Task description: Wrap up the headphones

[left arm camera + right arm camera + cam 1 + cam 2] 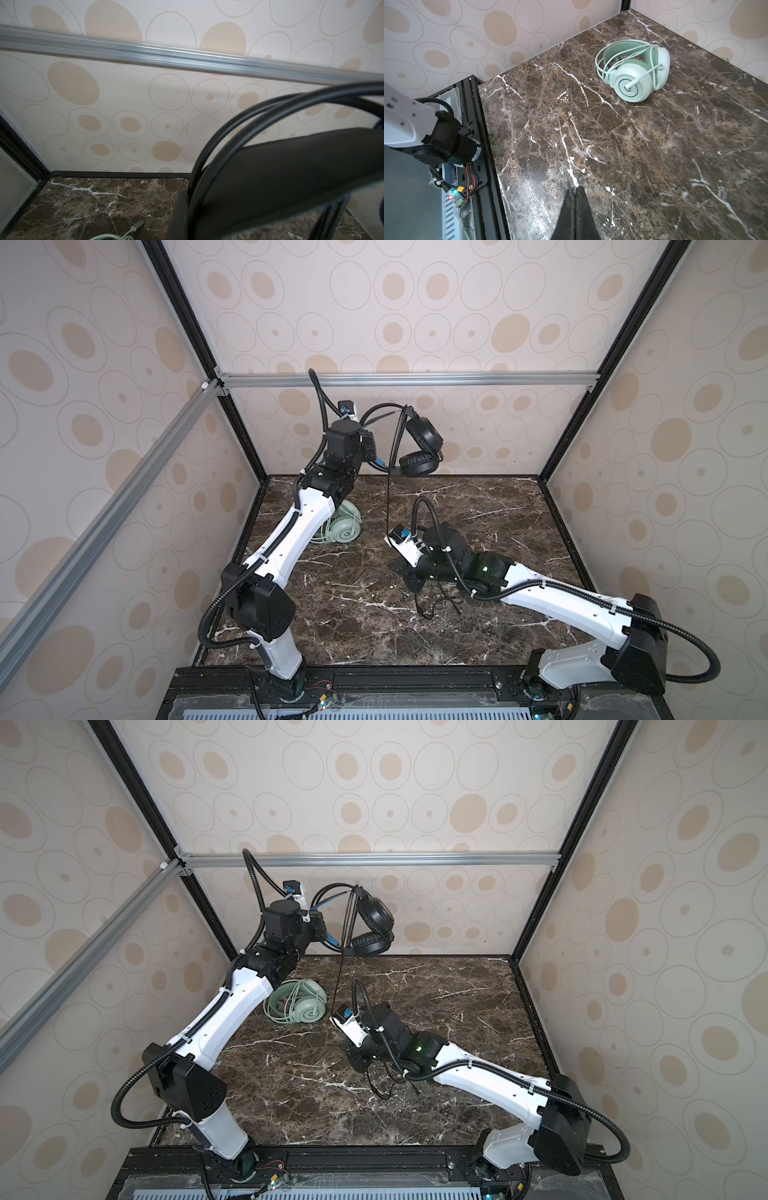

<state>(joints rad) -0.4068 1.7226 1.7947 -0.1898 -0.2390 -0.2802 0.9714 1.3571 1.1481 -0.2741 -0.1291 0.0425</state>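
Headband (291, 176) of the black headphones (419, 448) sits right at the lens in the left wrist view. The left gripper (371, 448) is clamped on that band and holds the set in the air over the table's (478, 510) back edge, left of middle, with the cups hanging free.

Its cable (390, 489) drops straight from the band to the right gripper (409, 576), low over the middle of the table. The slack (432, 605) lies in loose loops just in front of it.

Right gripper's fingers (583, 212) are pressed fully together and no cable shows at the tips. The straight run suggests a pinch further back, but I can't confirm it.

Mint headphones (633, 70) lie near the back-left corner, with their own cord already wound round them. That one looks done.

My read of the step: winding the black cable round the band.
- Hold the left grip fixed.
- Use light tension only, or the set will twist in the jaws.
- Lay turns side by side between the cups.
- Feed slack from the table loops so the plug end doesn't snag.
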